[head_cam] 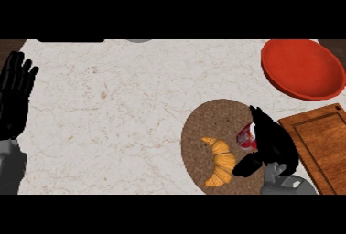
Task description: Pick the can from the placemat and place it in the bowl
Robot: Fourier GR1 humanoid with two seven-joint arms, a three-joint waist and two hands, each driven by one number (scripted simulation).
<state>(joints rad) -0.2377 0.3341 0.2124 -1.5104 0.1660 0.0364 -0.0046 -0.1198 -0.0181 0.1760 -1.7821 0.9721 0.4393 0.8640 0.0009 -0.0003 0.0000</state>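
Toward the mat's three o'clock edge the right hand lies open against the can, fingers straight and thumb spread, apparently readying a grasp, with the bowl waiting at one o'clock and the left hand resting open at nine.

We can read no words, numbers or brand marks anywhere on the counter. The only thing that seems to carry a label is the can, at about four o'clock from the middle of the view, on the placemat. We make out red and white patches on it, yet no letters, and the right hand covers its three o'clock side.
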